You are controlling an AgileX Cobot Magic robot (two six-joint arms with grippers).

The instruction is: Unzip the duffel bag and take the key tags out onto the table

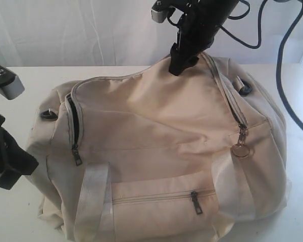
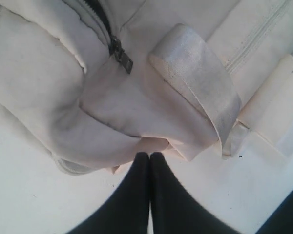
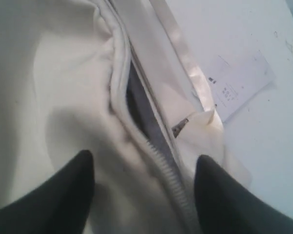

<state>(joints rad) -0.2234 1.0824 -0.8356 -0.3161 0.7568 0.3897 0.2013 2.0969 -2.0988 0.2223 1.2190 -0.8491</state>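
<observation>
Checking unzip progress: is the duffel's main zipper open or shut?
Partly open: main zipper gapes dark at the duffel bag's left end, and another gap shows by the right gripper.

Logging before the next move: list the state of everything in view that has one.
Main zip, partly open.
Pocket zip, closed.
Left end effector, shut, at a corner of the bag.
Right end effector, open, over the main zip.
Key tags, not in view.

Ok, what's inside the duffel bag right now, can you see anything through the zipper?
Only dark grey lining shows through the narrow gap in the duffel bag's zipper. No key tags are visible; the fabric covers whatever else is inside.
</observation>
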